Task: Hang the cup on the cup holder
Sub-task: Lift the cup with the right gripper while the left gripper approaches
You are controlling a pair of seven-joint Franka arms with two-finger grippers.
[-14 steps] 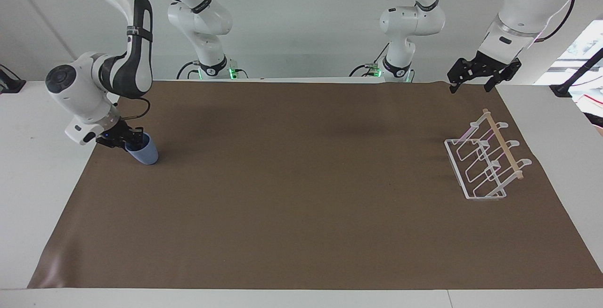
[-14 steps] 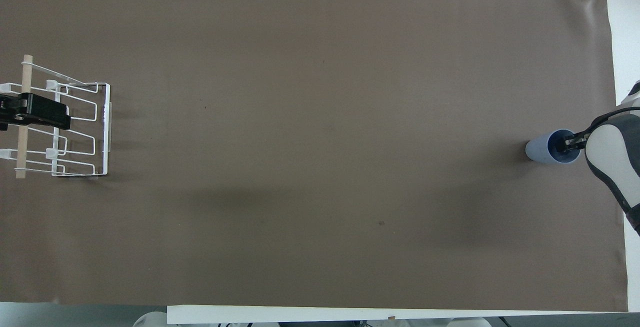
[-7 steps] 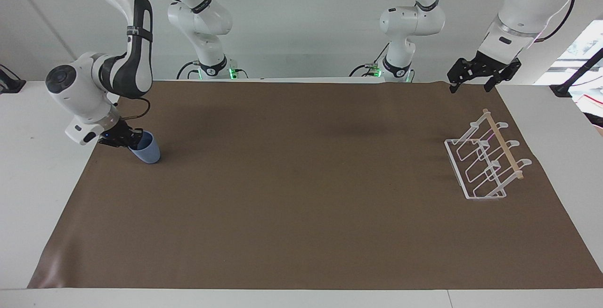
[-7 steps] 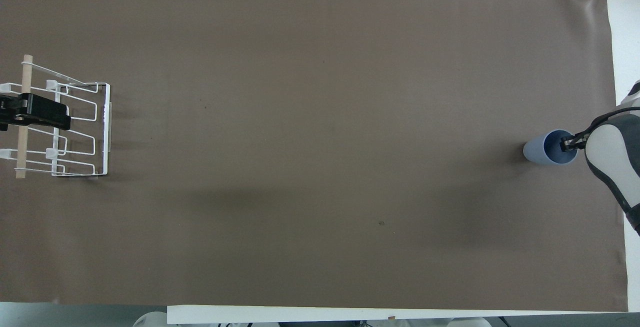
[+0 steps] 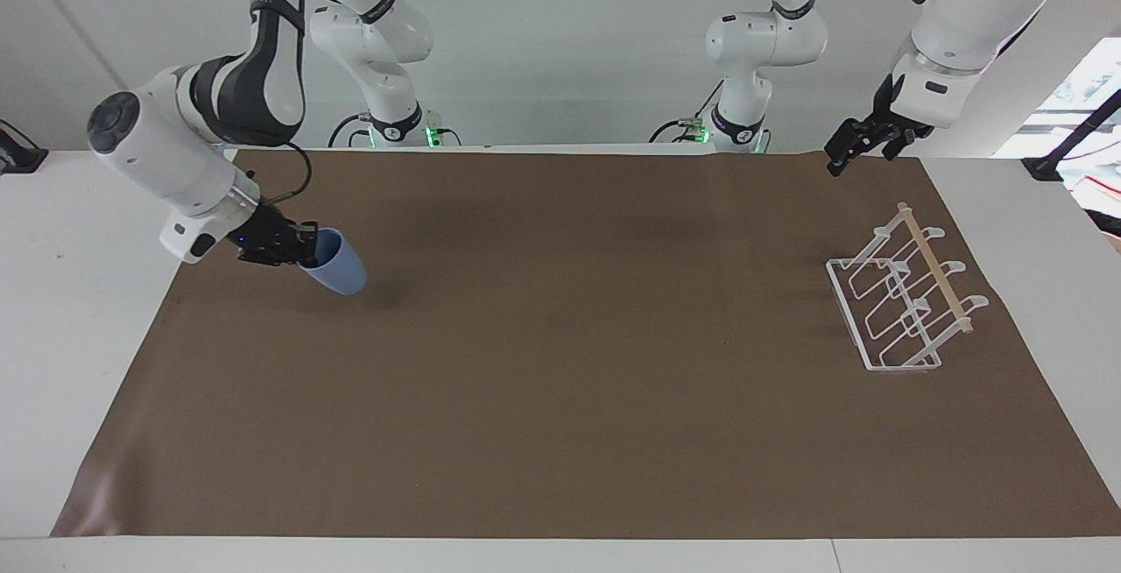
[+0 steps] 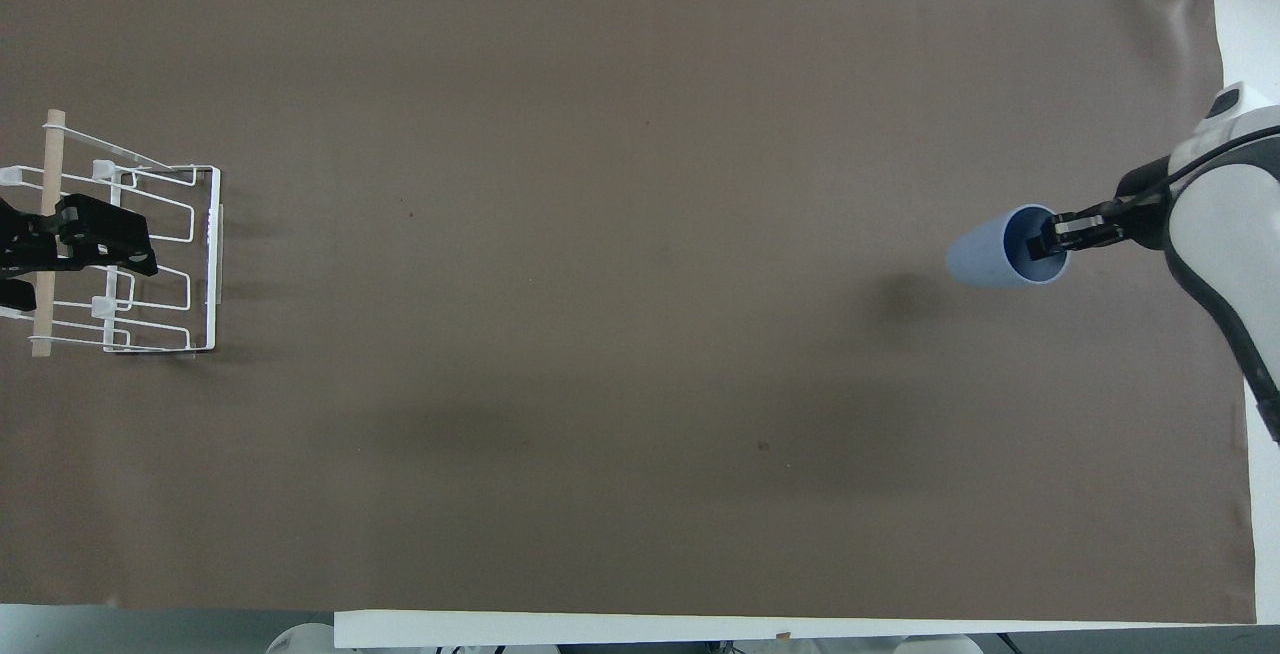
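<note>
The right gripper point(image 5: 306, 251) grips the light blue cup point(image 5: 337, 265) by its rim, tilted above the brown mat point(image 5: 560, 433) at the right arm's end. The left gripper point(image 5: 863, 148) hangs released near the cup holder point(image 5: 902, 301).

Right tool point(image 5: 302, 251) grips tilted cup point(image 5: 337, 265) above mat point(image 5: 560, 398).

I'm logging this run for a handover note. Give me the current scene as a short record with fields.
cup: light blue tumbler, tilted, lifted off the brown mat, toward the right arm's end of the table
right gripper: shut on the cup's rim, one finger inside the mouth
rack: white wire rack with wooden rod, on the mat toward the left arm's end, no cup on it
left gripper: open, waiting in the air over the rack
task stage: cup picked up, not yet hung
</note>
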